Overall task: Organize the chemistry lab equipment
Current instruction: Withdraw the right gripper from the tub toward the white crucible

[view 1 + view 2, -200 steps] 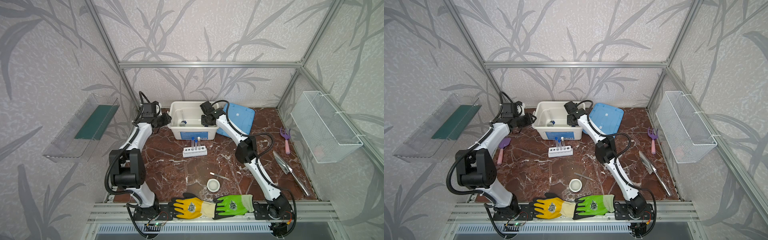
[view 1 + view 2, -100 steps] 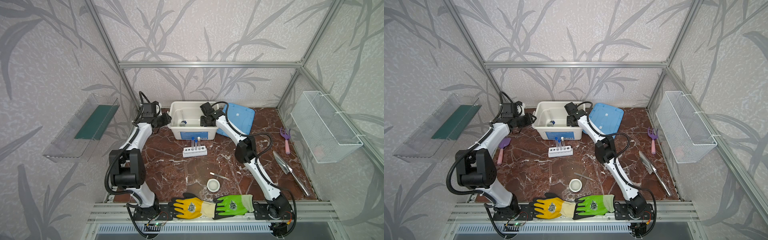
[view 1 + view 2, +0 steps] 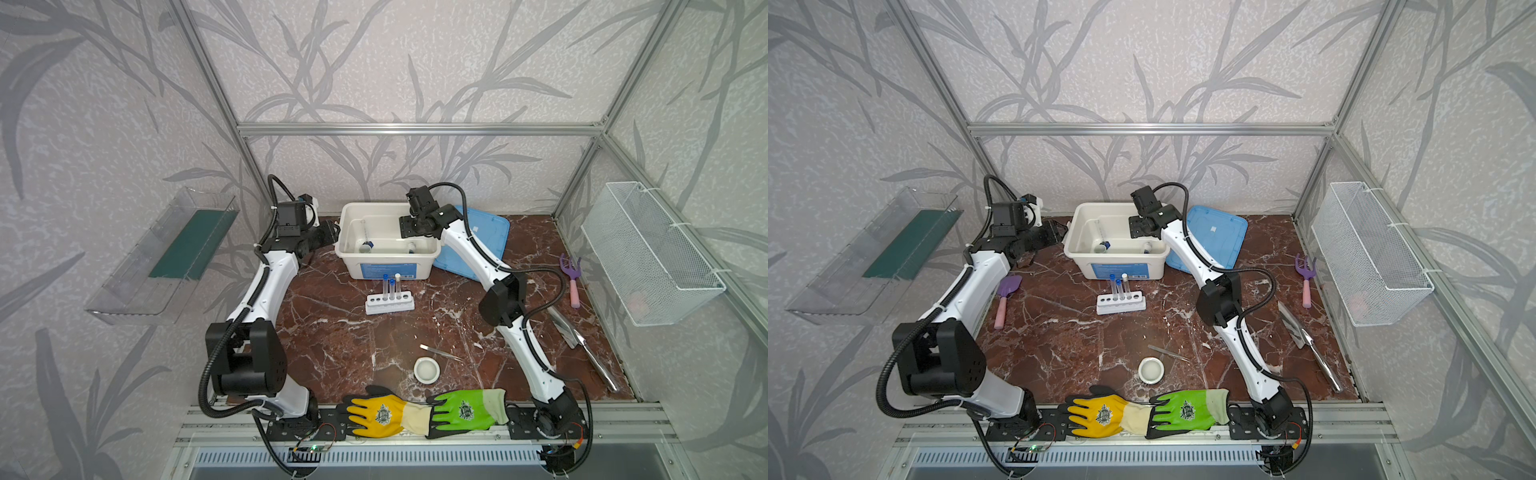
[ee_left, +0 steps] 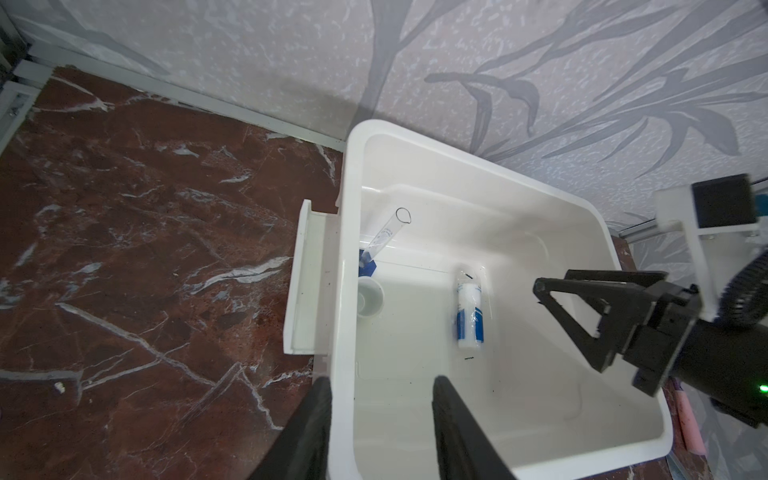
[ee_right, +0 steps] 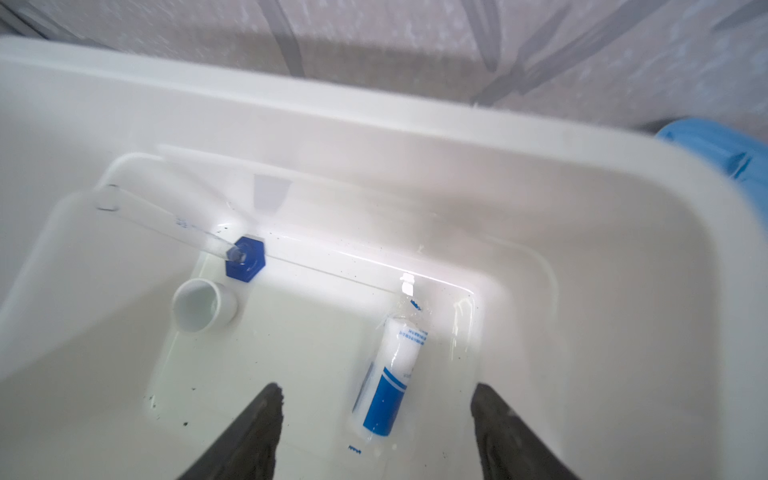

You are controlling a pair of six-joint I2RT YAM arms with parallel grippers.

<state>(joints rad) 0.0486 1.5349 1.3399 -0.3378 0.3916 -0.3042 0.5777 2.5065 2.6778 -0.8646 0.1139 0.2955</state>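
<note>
My right gripper (image 5: 376, 388) hangs open over the white bin (image 3: 388, 266), its fingers well above the blue-labelled vial (image 5: 392, 374), which lies free on the bin floor. A small white dish (image 5: 201, 309) and a clear vessel with a blue base (image 5: 245, 259) sit in the bin's left part. My left gripper (image 4: 380, 380) is part open above the bin's left wall (image 4: 340, 415), touching nothing. In front of the bin, the white rack (image 3: 389, 303) holds three capped test tubes (image 3: 391, 286). Nearer the front lie metal tweezers (image 3: 440, 352) and a second dish (image 3: 427, 370).
The blue lid (image 3: 478, 241) leans at the bin's right. A purple rake (image 3: 571, 278) and a metal trowel (image 3: 582, 345) lie at the right, a purple trowel (image 3: 1007, 295) at the left. Yellow (image 3: 386, 413) and green (image 3: 465, 409) gloves lie on the front rail. A wire basket (image 3: 652, 253) hangs on the right wall.
My right gripper's jaws have spread apart over the bin, and the vial now lies loose beneath them. The left arm has stayed at the bin's wall.
</note>
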